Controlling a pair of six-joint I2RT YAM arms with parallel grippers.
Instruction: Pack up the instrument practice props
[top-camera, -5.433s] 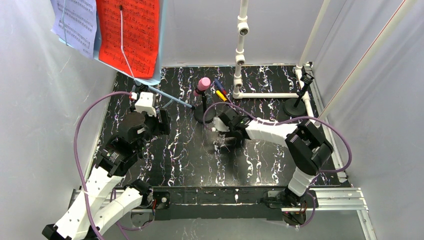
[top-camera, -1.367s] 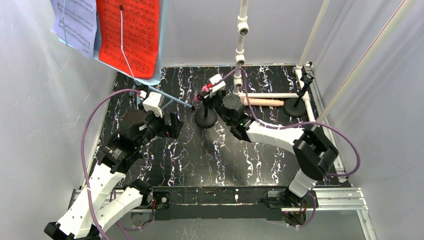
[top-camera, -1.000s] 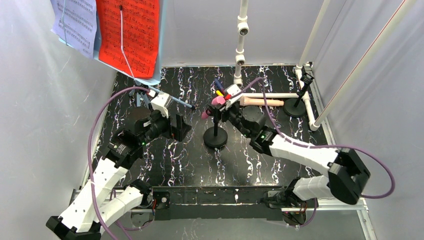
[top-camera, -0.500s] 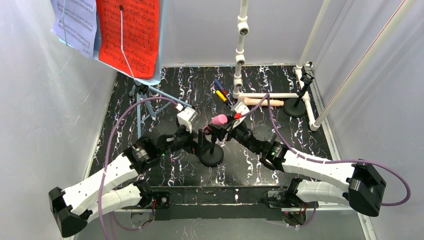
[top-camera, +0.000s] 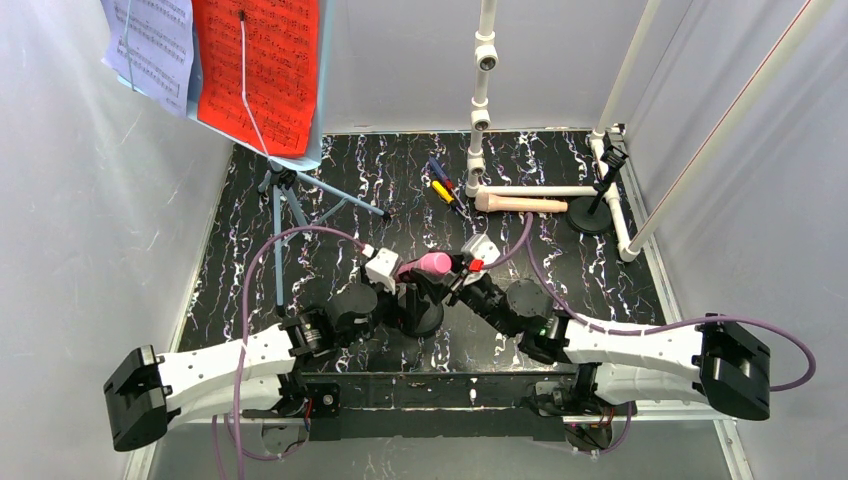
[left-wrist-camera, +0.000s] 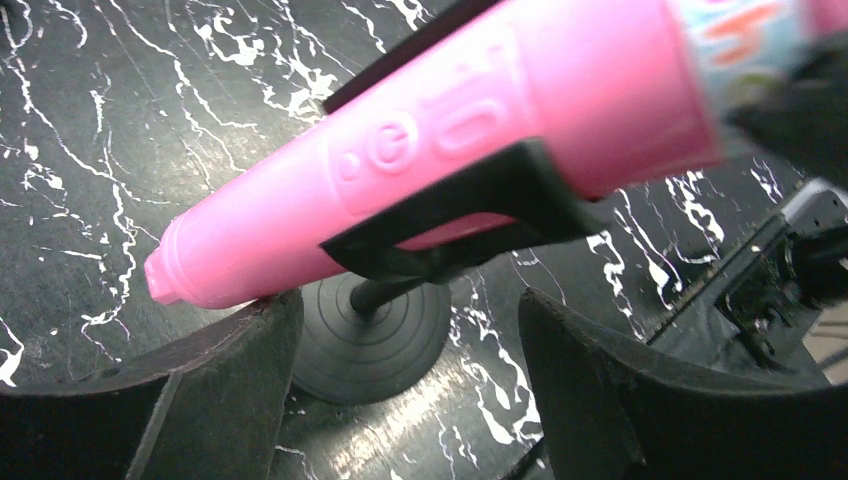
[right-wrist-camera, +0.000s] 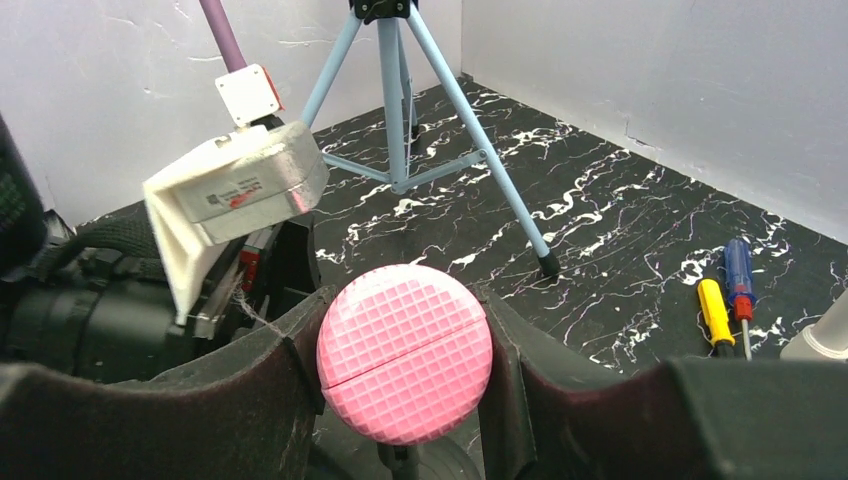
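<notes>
Standing unpacked, table's far-left corner: music rack (top-camera: 279, 182), lavender page (top-camera: 150, 40), red page (top-camera: 265, 70). Near-edge centre: left gripper (left-wrist-camera: 405, 320) spread, straddling pink microphone (top-camera: 430, 264) in its holder (top-camera: 420, 315); right gripper (right-wrist-camera: 405, 350) clamping its head. Far-right: beige microphone (top-camera: 520, 204) lying, second holder (top-camera: 590, 213). Nothing visibly stowed.

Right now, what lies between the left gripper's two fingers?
In the left wrist view, the pink microphone, in its black clip, crosses the gap above the holder's round base.
</notes>
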